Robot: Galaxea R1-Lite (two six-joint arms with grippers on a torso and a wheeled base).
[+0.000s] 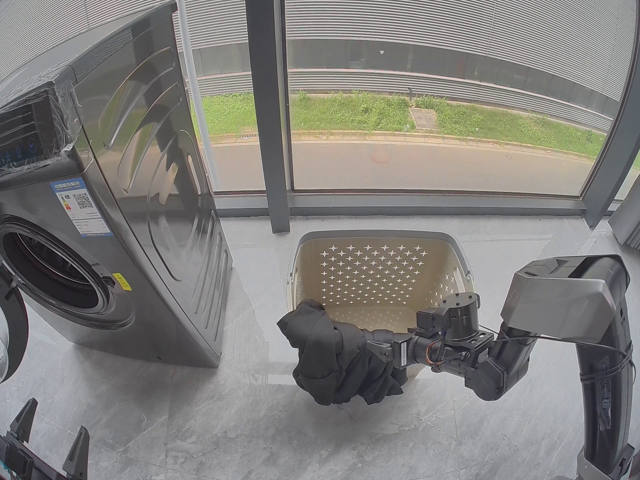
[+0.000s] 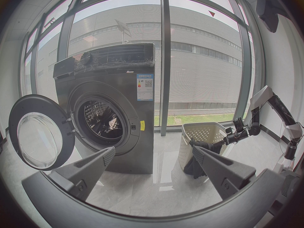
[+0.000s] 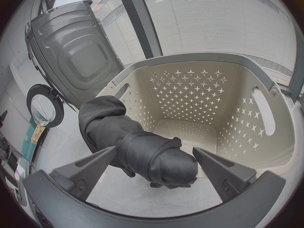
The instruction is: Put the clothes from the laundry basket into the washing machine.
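Now: garment at the basket rim, right claw wide around it

Right claw (image 1: 377, 353) reaches across the near rim of the basket (image 1: 380, 235), its fingers spread wide. A dark garment (image 1: 333, 358) is bunched in the gap between them; in the right wrist view the bundle (image 3: 142, 146) fills the space from one finger to the other. Whether the fingers press it cannot be told. The garment lies over the basket's near corner on the washer side and hangs down the outer wall toward the floor (image 1: 233, 421), as the left wrist view shows (image 2: 198, 165). Star-shaped holes pattern the cream walls of the basket (image 3: 196, 89).

Left claw (image 1: 55, 421) is held well above the floor, in front of the washer (image 1: 153, 168), well apart from the basket. Its fingers are wide apart with nothing between them (image 2: 152, 149).

Washer stands to the left of the basket, beside a large window (image 1: 433, 68). Its round door (image 2: 41, 132) is swung fully open, exposing the drum (image 2: 99, 122). Basket (image 2: 202, 133) sits on the floor just beside the washer's side panel, close to the window frame.
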